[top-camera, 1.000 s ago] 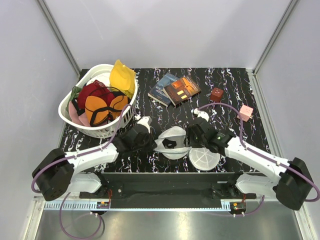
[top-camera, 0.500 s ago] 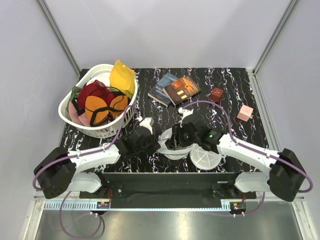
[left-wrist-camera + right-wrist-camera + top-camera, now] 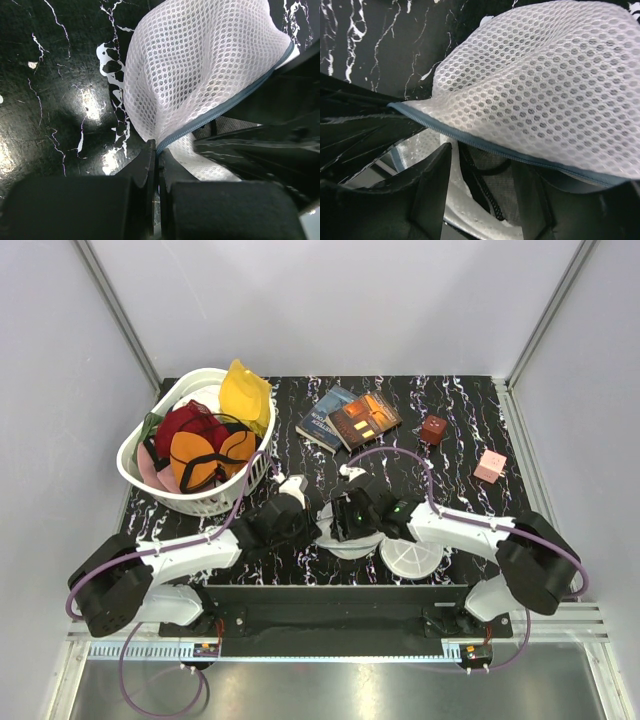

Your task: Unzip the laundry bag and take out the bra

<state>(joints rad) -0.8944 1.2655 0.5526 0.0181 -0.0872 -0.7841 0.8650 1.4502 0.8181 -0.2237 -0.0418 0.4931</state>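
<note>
The left gripper [image 3: 156, 165] clamps the zip edge of the laundry bag [image 3: 200, 65], holding its mouth agape. The right gripper [image 3: 482, 175], fingers parted, sits in that opening from the right, over the bra [image 3: 490, 201]

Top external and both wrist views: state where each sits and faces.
Top external: above and behind, looking down at the table; left gripper and right gripper show.
Left wrist: on that wrist, facing the laundry bag; left gripper shut on its zip edge.
Right wrist: on that wrist, facing the bag's opening; right gripper open.
All three share the laundry bag.
</note>
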